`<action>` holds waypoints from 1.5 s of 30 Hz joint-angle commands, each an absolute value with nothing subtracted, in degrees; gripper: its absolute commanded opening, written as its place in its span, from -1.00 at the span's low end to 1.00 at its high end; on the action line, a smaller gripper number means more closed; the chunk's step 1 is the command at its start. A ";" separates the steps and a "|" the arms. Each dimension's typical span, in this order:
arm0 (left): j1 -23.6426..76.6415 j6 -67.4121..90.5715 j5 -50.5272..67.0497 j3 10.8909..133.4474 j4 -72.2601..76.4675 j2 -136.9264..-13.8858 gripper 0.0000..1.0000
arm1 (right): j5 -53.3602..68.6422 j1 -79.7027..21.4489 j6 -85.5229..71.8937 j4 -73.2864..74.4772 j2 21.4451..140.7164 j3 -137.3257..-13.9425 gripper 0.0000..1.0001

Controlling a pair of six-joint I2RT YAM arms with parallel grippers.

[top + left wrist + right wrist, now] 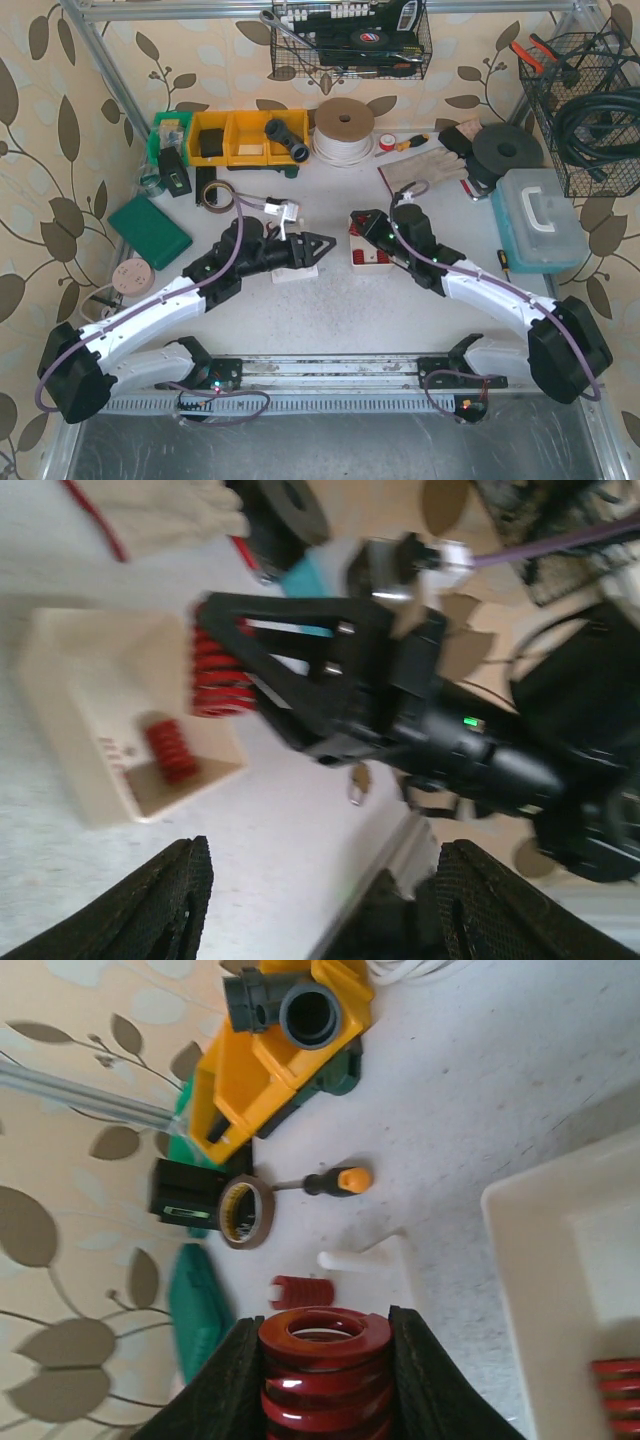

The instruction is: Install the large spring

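Currently the carrying step is in hand: the right gripper (327, 1332) is clenched on the large spring (325, 1380), bottom centre of its wrist view. The left gripper (320, 855) hangs released, empty. Next, I judge, the coil needs handing over to the left gripper.
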State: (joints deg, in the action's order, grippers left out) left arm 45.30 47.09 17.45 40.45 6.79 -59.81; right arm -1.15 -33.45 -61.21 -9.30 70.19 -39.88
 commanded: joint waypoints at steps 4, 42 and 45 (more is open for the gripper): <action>50.95 56.75 19.86 41.82 20.14 -61.72 0.30 | -1.86 -34.01 -79.76 -28.67 60.59 -33.31 -1.00; 54.93 52.47 17.23 58.61 18.45 -79.45 0.33 | -11.44 -36.25 -102.46 -19.27 44.36 -26.54 -1.00; 54.93 52.41 17.24 59.09 18.37 -80.24 0.33 | -11.43 -36.61 -103.11 -20.36 44.84 -26.36 -1.00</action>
State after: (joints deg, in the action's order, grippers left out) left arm 54.50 53.95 18.00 56.55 17.12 -79.48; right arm -10.52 -35.97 -100.57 -18.96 45.04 -24.53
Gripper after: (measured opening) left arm 0.666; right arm 0.262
